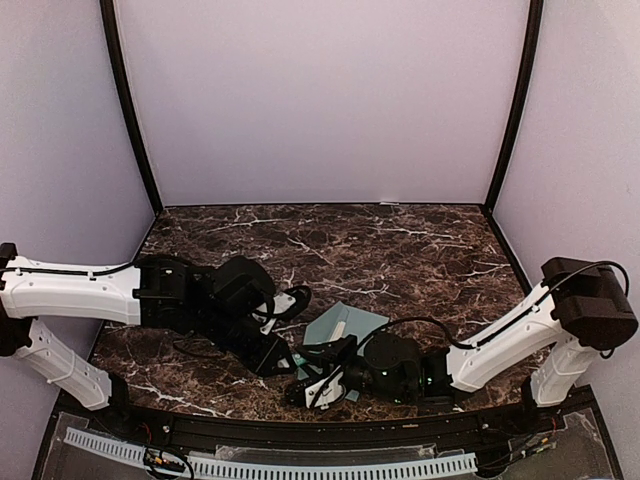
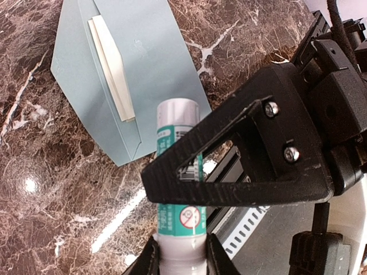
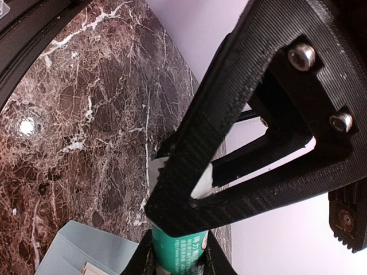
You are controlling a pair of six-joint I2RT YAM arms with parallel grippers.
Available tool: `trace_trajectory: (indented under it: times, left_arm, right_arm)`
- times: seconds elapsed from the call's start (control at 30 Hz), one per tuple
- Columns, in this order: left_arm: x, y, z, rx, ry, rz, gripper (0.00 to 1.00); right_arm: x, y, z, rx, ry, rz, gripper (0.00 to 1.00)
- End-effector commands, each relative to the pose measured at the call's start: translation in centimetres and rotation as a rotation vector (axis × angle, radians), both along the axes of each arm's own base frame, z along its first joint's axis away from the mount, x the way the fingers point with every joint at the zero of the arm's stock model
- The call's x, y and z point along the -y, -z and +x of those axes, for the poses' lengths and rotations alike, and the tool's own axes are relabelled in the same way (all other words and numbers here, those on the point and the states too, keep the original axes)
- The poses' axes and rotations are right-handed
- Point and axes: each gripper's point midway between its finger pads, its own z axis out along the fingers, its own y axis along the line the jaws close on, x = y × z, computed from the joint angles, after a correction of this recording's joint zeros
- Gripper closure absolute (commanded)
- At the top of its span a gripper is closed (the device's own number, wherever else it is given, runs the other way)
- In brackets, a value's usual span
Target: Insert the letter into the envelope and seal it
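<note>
Dark white-veined marble tabletop (image 1: 400,250) under the teal envelope (image 1: 367,321), lilac walls (image 1: 320,100) around.

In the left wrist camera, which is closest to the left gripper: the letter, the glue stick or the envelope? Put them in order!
1. glue stick, clamped in the left gripper, bottom centre.
2. envelope, its near corner just left of the stick.
3. letter, poking from the envelope, farther up left.

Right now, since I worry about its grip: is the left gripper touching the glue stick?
Touching. The left wrist view shows the left gripper with a finger pressed against each side of the white end of the glue stick.
</note>
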Motion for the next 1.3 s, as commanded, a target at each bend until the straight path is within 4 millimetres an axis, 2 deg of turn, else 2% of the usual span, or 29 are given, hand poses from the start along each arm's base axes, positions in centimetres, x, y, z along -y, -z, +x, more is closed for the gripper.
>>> trace_trajectory:
  times: [0.0, 0.3, 0.47, 0.97, 1.03, 1.17, 1.27]
  left_arm:
    - [0.4, -1.6, -0.6, -0.017, 0.026, -0.036, 1.0]
    - [0.2, -2.9, -1.2, -0.032, 0.031, -0.073, 1.0]
    - [0.0, -2.9, -1.4, -0.043, 0.032, -0.069, 1.0]
    - [-0.5, -3.2, -1.1, -0.028, 0.013, -0.059, 1.0]
    - [-1.1, -3.1, -0.3, 0.008, -0.023, -0.03, 1.0]
    - [-2.1, -2.7, 3.0, 0.154, -0.156, 0.006, 1.0]
    - [-2.9, -1.2, 4.2, 0.205, -0.219, 0.024, 1.0]
  right_arm:
    - [1.0, -0.7, 1.9, 0.022, 0.094, 0.042, 1.0]
    - [2.9, -0.4, 3.7, -0.01, 0.14, 0.035, 1.0]
    - [4.0, -0.5, 4.8, -0.016, 0.163, 0.036, 1.0]
    - [6.2, -2.1, 7.4, -0.065, 0.198, 0.073, 1.0]
    - [6.6, -2.8, 7.5, -0.085, 0.197, 0.108, 1.0]
    - [7.1, -5.4, 7.0, -0.161, 0.175, 0.235, 1.0]
    - [7.6, -6.9, 6.6, -0.234, 0.172, 0.331, 1.0]
